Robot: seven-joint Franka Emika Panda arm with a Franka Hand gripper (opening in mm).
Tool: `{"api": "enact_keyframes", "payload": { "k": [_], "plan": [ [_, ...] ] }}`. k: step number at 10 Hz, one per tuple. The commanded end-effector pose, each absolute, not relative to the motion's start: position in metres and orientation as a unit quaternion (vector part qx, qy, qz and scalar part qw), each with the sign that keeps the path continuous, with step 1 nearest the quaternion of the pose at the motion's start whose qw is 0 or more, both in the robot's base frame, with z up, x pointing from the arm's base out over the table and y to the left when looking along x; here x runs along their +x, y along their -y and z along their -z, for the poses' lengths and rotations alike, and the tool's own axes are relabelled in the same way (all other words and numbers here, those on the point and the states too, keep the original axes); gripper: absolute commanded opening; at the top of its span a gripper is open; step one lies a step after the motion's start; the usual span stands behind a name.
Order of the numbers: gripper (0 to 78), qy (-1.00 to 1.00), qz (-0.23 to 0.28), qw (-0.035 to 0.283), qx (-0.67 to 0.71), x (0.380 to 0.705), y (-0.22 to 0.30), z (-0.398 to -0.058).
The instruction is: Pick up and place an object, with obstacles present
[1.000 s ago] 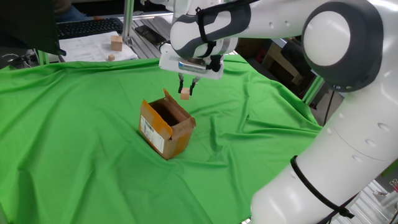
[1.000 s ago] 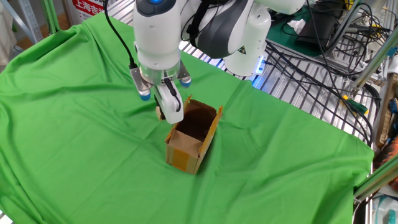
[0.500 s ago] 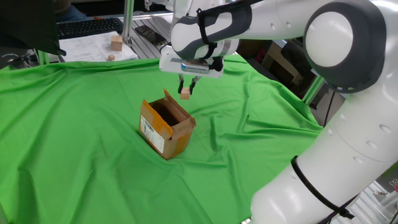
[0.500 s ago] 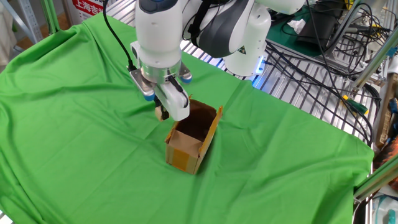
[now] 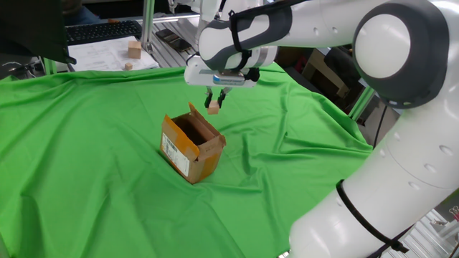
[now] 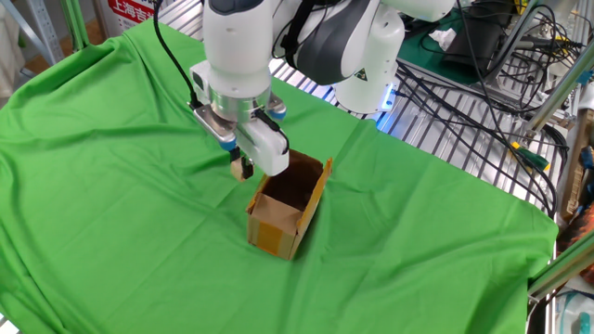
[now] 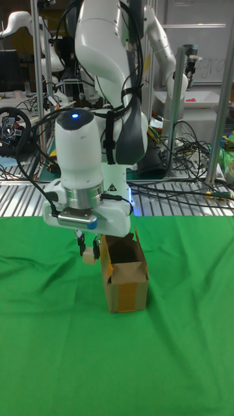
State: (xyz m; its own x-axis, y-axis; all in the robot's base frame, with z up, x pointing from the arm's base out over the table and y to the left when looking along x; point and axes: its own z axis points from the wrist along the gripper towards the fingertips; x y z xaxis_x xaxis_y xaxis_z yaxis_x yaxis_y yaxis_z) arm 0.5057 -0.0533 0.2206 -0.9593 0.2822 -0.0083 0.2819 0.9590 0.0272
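A small light-tan wooden cube (image 5: 214, 107) (image 7: 88, 257) hangs in the air, pinched between the fingers of my gripper (image 5: 214, 104) (image 6: 245, 170) (image 7: 88, 253). In the other fixed view the cube is partly hidden behind the fingers. The gripper is shut on the cube and sits above the green cloth, just beside and behind the open brown cardboard box (image 5: 191, 148) (image 6: 287, 206) (image 7: 126, 273). The box stands upright with its flaps raised and a white label on one side. The cube is outside the box, near its rim height.
A green cloth (image 5: 86, 179) covers the table. Beyond its far edge lie papers, a keyboard and two wooden blocks (image 5: 133, 49). Cables and a metal rack (image 6: 483, 102) lie past the cloth's other side. My large white arm (image 5: 401, 143) fills the right.
The gripper has turned a little in place with the cube held in it. The box has not moved.
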Motion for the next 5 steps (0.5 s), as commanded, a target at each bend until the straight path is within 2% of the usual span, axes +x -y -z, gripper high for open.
{"api": "enact_keyframes", "payload": {
  "k": [1, 5],
  "plan": [
    [1.4, -0.991, -0.016, 0.006, 0.130, 0.505, 0.054, -0.225],
    [1.4, -0.992, -0.011, 0.007, 0.126, 0.503, 0.039, -0.235]
  ]
}}
